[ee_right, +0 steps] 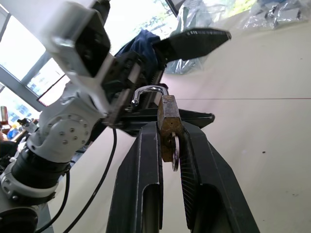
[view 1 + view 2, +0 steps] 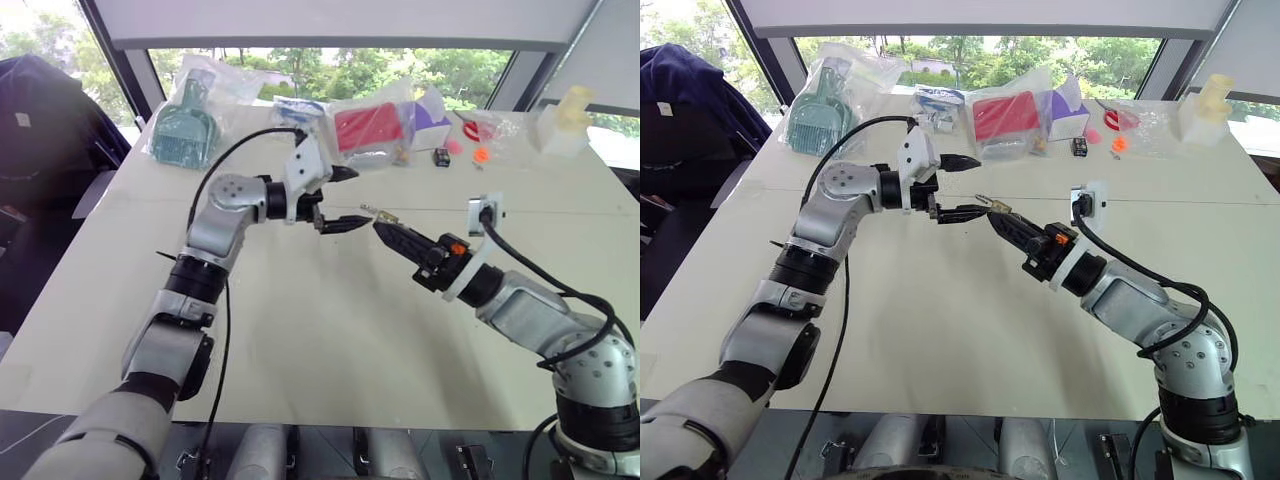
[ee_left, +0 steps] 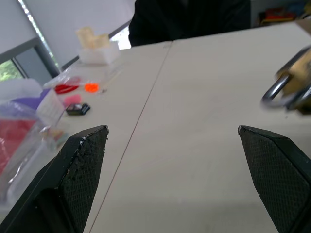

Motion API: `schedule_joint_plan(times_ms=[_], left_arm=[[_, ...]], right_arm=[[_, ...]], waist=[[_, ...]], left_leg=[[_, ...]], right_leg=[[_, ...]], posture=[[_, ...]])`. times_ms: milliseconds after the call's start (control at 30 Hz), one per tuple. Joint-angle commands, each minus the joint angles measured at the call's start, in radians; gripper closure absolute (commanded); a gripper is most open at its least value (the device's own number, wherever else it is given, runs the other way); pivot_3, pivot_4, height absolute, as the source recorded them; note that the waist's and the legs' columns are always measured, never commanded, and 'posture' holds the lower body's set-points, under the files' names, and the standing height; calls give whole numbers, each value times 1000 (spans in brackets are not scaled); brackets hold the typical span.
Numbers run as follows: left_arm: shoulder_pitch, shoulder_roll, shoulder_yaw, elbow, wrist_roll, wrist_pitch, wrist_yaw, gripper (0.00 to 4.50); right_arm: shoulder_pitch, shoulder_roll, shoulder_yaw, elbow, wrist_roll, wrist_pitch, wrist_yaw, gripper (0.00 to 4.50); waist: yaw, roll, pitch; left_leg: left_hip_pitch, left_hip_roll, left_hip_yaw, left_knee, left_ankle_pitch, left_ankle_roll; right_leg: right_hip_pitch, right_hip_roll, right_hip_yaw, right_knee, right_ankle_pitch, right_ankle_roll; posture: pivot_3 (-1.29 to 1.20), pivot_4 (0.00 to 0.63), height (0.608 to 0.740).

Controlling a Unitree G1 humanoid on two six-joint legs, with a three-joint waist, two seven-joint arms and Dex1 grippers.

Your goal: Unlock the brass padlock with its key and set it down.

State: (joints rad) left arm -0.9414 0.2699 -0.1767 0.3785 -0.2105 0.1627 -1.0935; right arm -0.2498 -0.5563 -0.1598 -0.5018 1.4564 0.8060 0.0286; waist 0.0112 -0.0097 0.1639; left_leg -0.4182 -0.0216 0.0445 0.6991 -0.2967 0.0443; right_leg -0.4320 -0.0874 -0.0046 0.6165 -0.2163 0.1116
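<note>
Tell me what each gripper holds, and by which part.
The right gripper clamps the brass padlock by its body, shackle outward. The left gripper holds nothing.

Prob. lab/office: white table [image 2: 330,330], bagged items [image 2: 375,128], big windows [image 2: 970,50].

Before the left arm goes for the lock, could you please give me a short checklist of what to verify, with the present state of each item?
1. Right gripper shut on the brass padlock: ok.
2. Left gripper open wide enough: ok.
3. Shackle sticks out past the right fingertips: ok.
4. Key seated in the padlock: cannot tell; a thin metal piece hangs under the body.
5. Bare table below for setting it down: ok.
6. Shackle unlocked: cannot tell.
</note>
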Motion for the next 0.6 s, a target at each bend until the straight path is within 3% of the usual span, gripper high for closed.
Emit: schedule_joint_plan(times_ms=[33,433,600], left_arm=[[-14,-3,14,-43,-20,14,5,67],[-70,-16,30,48,5,-46,54,67],[-50,32,20,62,31,-36,43,67]], right_arm=[[-12,10,3,-15,0,-7,17,4445],[23,26,25,-36,-1,-3,10,4445],[21,26,13,-32,-14,-14,5,4445]], waist=[[0,0,0],[1,0,0],[0,0,0]], left_leg=[[0,0,0,0,0,0],[0,0,0,0,0,0],[0,0,0,0,0,0]], right_leg=[[0,0,0,0,0,0],[0,0,0,0,0,0],[0,0,0,0,0,0]], posture=[[0,150,740],[0,150,740],[0,150,740]])
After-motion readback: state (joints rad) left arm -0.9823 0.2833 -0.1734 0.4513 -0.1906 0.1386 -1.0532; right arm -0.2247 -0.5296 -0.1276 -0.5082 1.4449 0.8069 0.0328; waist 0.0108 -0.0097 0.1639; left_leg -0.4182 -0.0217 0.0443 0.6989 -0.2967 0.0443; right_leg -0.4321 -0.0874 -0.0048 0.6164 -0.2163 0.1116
